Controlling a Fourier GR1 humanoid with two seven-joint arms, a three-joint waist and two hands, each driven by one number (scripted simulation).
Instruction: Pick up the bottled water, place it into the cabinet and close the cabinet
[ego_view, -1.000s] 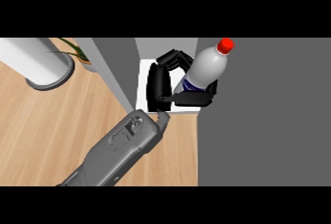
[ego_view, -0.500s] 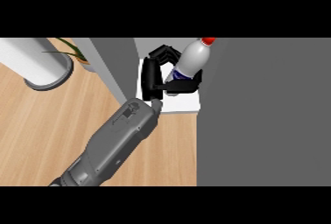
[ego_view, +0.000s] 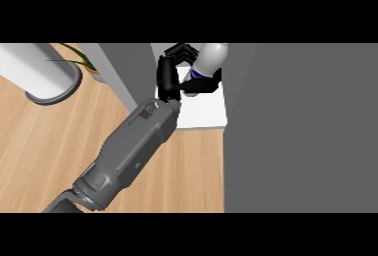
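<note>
Head view: the bottled water (ego_view: 209, 60) is held in the curled fingers of the left hand (ego_view: 168, 75), above the far part of the white cabinet shelf (ego_view: 201, 112). Over the last second it has been carried farther in (its red cap is now cut off from view). Release is judged near; the cabinet is not yet closed. The right hand is not seen.
</note>
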